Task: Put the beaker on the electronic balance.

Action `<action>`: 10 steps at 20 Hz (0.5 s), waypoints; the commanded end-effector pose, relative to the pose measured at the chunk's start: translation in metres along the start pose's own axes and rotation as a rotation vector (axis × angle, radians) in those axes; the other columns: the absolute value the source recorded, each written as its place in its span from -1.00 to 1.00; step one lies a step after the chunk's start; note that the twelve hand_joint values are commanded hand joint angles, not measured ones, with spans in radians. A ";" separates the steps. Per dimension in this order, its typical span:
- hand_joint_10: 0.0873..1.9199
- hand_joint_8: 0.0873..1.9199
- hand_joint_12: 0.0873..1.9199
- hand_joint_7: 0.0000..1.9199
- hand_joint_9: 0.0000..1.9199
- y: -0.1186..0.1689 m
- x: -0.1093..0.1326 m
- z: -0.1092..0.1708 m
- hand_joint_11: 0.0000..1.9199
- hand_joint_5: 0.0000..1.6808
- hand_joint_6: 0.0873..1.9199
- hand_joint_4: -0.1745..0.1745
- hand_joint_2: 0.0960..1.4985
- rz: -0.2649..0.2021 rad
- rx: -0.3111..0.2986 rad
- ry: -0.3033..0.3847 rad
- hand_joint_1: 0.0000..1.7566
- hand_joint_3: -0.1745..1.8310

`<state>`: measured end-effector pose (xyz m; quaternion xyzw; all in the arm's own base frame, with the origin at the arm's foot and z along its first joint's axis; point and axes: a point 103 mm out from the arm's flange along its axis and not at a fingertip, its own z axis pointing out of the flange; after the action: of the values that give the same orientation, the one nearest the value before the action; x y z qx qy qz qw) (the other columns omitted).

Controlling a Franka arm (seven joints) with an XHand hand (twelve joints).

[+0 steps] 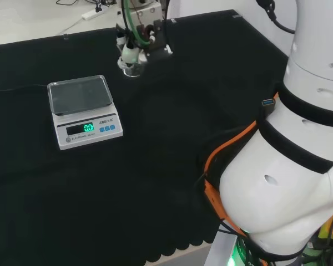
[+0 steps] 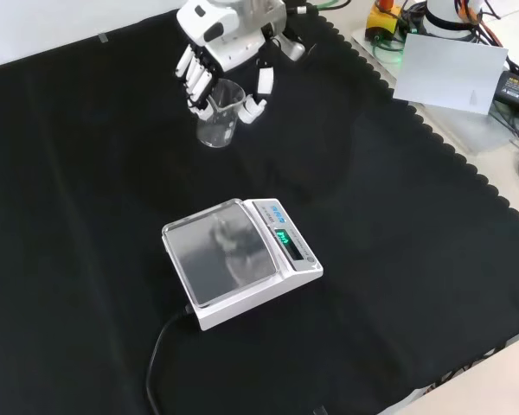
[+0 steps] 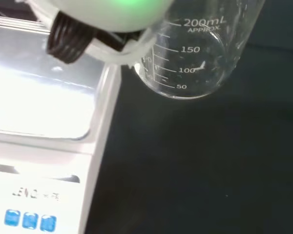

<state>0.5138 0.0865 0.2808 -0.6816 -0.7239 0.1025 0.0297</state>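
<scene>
The bench (image 2: 86, 173) carries the electronic balance (image 2: 238, 259) near its middle; the weighing pan is bare, so placement is not yet done. The hand (image 2: 212, 52), near the far edge in the front view, has its fingers curled round the clear beaker (image 2: 218, 117). Remaining: transfer to the pan, set down, release.

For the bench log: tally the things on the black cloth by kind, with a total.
Beaker, clear glass, with the hand around it: 1
Balance, white with a grey pan: 1
Total: 2
</scene>
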 end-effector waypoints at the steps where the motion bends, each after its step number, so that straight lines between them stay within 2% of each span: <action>1: -0.43 -0.34 0.30 -0.16 0.04 0.009 0.038 0.000 -0.31 -0.22 0.03 -0.21 -0.34 -0.029 0.016 -0.012 0.30 -0.13; 10: -0.44 -0.35 0.30 -0.15 0.05 0.018 0.076 0.010 -0.30 -0.21 0.04 -0.22 -0.34 -0.068 0.039 -0.035 0.30 -0.12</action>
<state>0.5245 0.1417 0.2647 -0.6623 -0.7388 0.1195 0.0341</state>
